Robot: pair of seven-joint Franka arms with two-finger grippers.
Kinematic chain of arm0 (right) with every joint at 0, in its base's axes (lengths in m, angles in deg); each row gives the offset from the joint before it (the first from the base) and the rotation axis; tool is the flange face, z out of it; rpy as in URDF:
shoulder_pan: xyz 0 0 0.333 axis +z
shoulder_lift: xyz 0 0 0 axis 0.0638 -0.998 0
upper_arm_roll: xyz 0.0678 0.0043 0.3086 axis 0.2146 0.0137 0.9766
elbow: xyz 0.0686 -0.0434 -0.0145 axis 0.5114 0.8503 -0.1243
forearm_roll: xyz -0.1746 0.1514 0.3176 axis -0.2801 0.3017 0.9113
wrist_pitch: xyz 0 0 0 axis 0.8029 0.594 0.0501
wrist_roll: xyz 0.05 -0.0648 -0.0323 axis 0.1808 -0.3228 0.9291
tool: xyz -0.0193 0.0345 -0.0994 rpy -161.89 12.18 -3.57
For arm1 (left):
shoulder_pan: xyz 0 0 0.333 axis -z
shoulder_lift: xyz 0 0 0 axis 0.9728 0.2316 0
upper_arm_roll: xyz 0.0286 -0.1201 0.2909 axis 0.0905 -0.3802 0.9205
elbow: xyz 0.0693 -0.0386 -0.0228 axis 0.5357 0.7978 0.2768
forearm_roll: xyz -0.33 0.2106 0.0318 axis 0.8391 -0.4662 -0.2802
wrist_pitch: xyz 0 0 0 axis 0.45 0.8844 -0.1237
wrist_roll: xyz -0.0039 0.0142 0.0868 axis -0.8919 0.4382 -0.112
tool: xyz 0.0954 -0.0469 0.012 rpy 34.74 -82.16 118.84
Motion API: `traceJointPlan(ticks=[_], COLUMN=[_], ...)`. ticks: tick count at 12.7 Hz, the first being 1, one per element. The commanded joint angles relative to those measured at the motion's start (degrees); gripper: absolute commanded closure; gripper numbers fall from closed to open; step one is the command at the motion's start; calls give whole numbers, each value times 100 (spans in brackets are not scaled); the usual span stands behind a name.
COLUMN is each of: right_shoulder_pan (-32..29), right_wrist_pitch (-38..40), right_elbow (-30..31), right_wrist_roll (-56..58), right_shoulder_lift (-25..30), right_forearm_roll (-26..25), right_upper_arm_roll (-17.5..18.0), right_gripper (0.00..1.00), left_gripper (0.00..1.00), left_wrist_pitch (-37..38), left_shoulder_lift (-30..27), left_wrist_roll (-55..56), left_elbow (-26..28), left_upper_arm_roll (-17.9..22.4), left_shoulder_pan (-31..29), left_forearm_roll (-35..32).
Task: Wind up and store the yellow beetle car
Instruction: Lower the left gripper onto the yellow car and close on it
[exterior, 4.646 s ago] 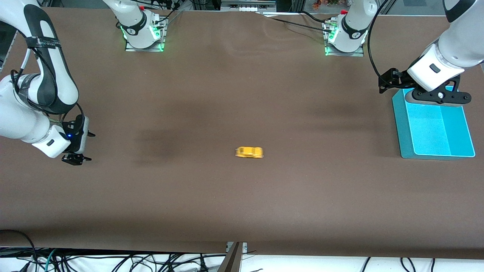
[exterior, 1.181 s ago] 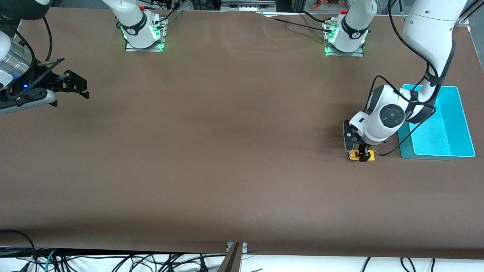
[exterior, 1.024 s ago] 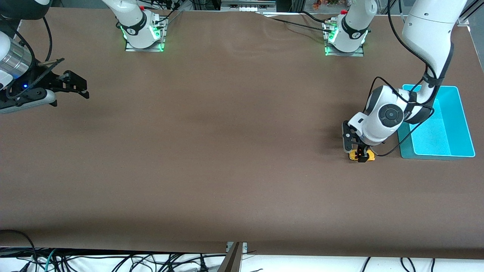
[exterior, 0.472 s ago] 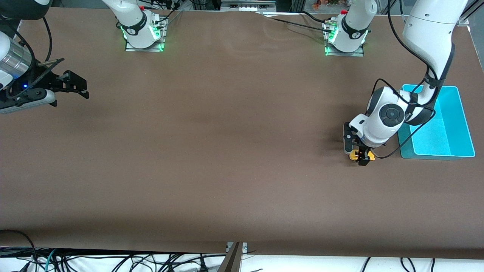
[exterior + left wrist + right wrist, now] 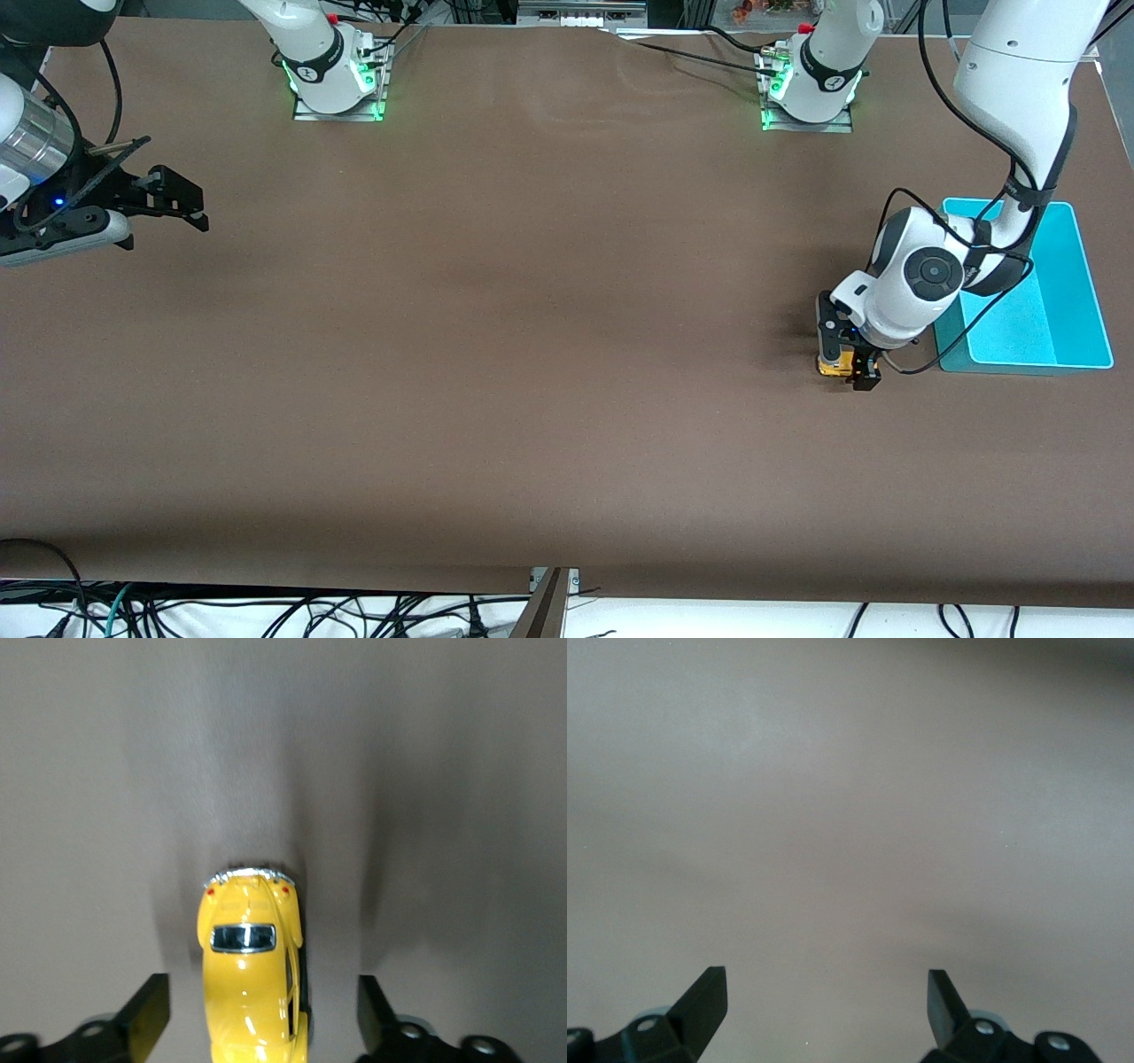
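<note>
The yellow beetle car (image 5: 833, 365) stands on the brown table near the left arm's end, beside the teal bin (image 5: 1028, 364). My left gripper (image 5: 848, 356) is low over the car, open, one finger on each side. In the left wrist view the car (image 5: 252, 974) lies lengthwise between the fingers (image 5: 146, 1014), with table showing in the gaps on both sides. My right gripper (image 5: 182, 208) is open and empty, and it waits in the air over the right arm's end of the table. The right wrist view shows only bare table between its fingers (image 5: 704, 997).
The teal bin is open-topped, with nothing in the part that shows; the left arm's forearm passes over its corner. Both arm bases (image 5: 337, 80) stand along the table's edge farthest from the front camera. Cables hang below the near edge.
The car rolled from the table's middle to beside the bin. My left gripper came down around it and has just shifted slightly toward the bin. The right arm rose, then kept still.
</note>
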Motion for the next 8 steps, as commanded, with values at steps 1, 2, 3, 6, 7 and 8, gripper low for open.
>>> traceJointPlan(ticks=[1, 2, 3, 6, 7, 8], right_shoulder_pan=[27, 27, 27, 27, 27, 27], right_wrist_pitch=[16, 8, -1, 8, 8, 8], right_elbow=[-3, -3, -3, -3, -3, -3], right_wrist_roll=[-43, -43, -43, -34, -26, -25], right_shoulder_lift=[35, 35, 35, 35, 35, 35], right_forearm_roll=[38, 38, 38, 29, 29, 29], right_upper_arm_roll=[-38, -38, -38, -30, -30, -30], right_gripper=[0, 0, 0, 0, 0, 0], left_gripper=[46, 56, 73, 92, 92, 92], left_wrist_pitch=[-80, -80, -71, -10, 112, 314], left_shoulder_lift=[72, 72, 72, 11, -94, -234], left_wrist_roll=[-60, -60, -60, -51, -51, -51], left_elbow=[-18, -1, 0, -44, -53, -62], left_upper_arm_roll=[-48, -66, -75, -84, -101, -127], left_shoulder_pan=[-94, -94, -86, -59, -50, -42], left_forearm_roll=[-142, -142, -133, -133, -116, -72])
